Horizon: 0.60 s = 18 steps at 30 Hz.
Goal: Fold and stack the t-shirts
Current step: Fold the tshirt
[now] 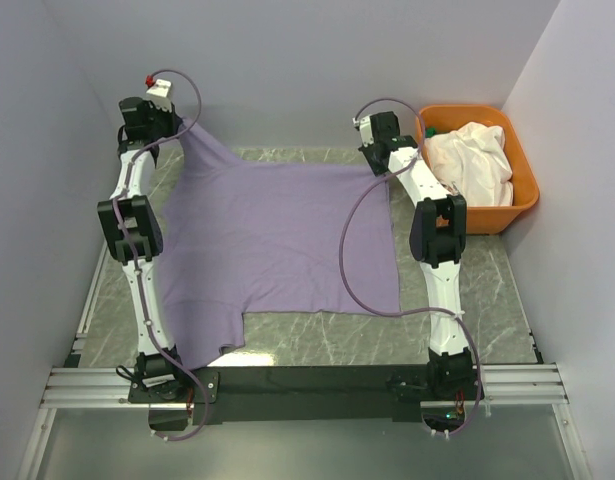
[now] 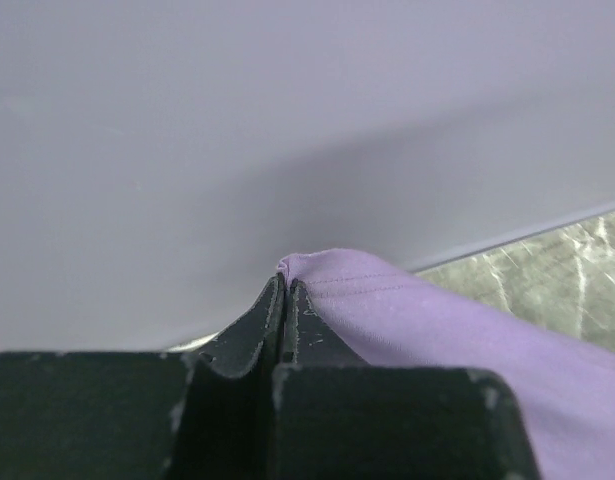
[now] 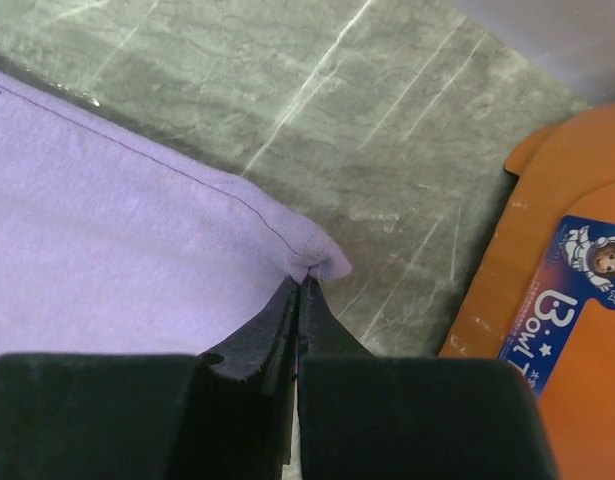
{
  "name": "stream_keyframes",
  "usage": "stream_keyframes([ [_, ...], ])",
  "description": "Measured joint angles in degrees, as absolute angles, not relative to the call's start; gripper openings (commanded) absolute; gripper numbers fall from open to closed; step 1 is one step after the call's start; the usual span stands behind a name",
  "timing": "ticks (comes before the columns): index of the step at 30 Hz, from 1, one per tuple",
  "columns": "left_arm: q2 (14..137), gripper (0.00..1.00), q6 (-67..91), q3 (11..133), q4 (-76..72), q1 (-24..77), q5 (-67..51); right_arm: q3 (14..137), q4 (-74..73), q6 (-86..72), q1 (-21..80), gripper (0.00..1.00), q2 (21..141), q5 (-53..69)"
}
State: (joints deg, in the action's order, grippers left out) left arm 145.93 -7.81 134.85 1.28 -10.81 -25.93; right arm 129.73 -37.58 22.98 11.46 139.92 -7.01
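Note:
A lavender t-shirt (image 1: 277,240) lies spread across the marble table, one sleeve hanging toward the near left. My left gripper (image 1: 177,128) is shut on its far left corner, lifted off the table; the wrist view shows the hem (image 2: 387,300) pinched at the tips of my left gripper (image 2: 285,282). My right gripper (image 1: 379,168) is shut on the far right corner, low over the table; cloth (image 3: 137,250) bunches at the tips of my right gripper (image 3: 301,282). A white t-shirt (image 1: 472,165) lies crumpled in the orange tub (image 1: 522,195).
The orange tub (image 3: 547,300) stands at the far right, close to my right gripper. Grey walls close the table in at the back and both sides. A purple cable (image 1: 352,250) loops over the shirt's right part.

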Motion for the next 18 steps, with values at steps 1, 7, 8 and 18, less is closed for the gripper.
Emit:
stream_keyframes([
  [1, 144.8, 0.0, -7.8, 133.6, 1.0, -11.0, -26.3, 129.7, -37.5, 23.0, 11.5, 0.0, 139.8, -6.9],
  [7, 136.8, 0.0, -7.9, 125.8, 1.3, -12.6, -29.0, 126.3, -36.8, 23.7, 11.4, 0.0, 136.3, -5.5],
  [8, 135.4, 0.0, -7.9, 124.6, 1.6, -12.9, -29.4, 125.8, -36.9, 23.9, 11.4, 0.0, 135.6, -5.1],
  [18, 121.0, 0.0, -11.4, 110.4, 5.9, -14.5, -32.1, 122.1, -37.3, 26.2, 11.4, 0.0, 130.0, -1.2],
])
